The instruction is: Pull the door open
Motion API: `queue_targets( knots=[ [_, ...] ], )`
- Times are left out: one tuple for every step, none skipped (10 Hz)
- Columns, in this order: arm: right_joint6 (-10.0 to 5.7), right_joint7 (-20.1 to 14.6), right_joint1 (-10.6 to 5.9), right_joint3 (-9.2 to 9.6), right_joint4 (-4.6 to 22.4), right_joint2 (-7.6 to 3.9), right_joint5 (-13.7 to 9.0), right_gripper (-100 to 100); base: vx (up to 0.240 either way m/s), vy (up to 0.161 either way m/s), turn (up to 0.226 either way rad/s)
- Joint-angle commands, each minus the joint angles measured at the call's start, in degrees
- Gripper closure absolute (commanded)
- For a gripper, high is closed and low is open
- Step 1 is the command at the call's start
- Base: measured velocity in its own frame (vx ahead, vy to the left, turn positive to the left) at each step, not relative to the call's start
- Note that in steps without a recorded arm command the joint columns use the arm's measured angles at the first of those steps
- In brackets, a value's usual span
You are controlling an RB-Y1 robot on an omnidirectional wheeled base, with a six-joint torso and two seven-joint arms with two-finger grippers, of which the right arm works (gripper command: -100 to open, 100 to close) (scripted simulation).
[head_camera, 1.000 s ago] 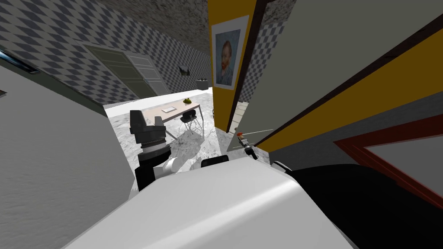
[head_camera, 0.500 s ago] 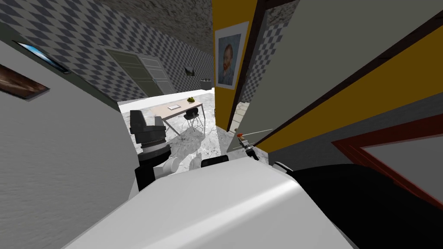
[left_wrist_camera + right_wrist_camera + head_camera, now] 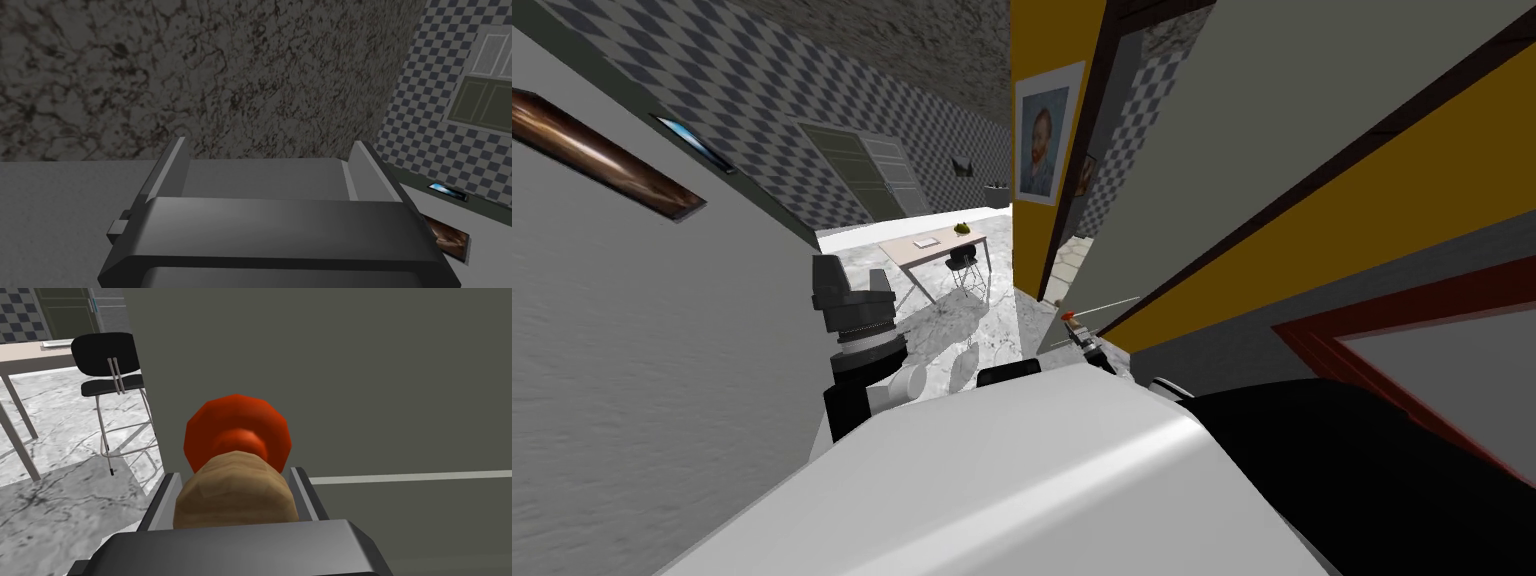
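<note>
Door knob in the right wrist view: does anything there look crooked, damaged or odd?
Nothing stands out. The right gripper is shut on the tan knob, one finger on each side; the knob and its red base look whole and sit squarely on the grey door.

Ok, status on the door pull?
Right hand shut on the brown knob. Left hand open, holding nothing. Grey door ajar. Black chair beyond its edge, apart.
</note>
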Motion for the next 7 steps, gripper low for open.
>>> queue_targets(
  knots=[
    [-1.62,-0.9,0.05,0.46,1.0,-0.39,0.2,100,-0.18,-0.071,0.104],
    [-0.6,-0.3,0.27,0.31,0.1,-0.3,0.2,100,-0.081,-0.035,0.026],
    [-1.39,-0.7,0.44,0.67,0.7,-0.39,0.3,100,-0.115,-0.033,0.142],
    [-1.59,-0.8,0.45,0.73,0.9,-0.42,0.4,100,-0.17,-0.043,0.15],
    [-2.06,-1.0,0.48,0.86,1.2,-0.5,0.4,100,-0.18,-0.061,0.132],
    [-2.59,-1.2,0.51,1.01,1.5,-0.59,0.5,100,-0.207,-0.092,0.159],
    [-3.15,-1.4,0.54,1.17,1.9,-0.69,0.6,100,-0.198,-0.1,0.186]
  ],
)
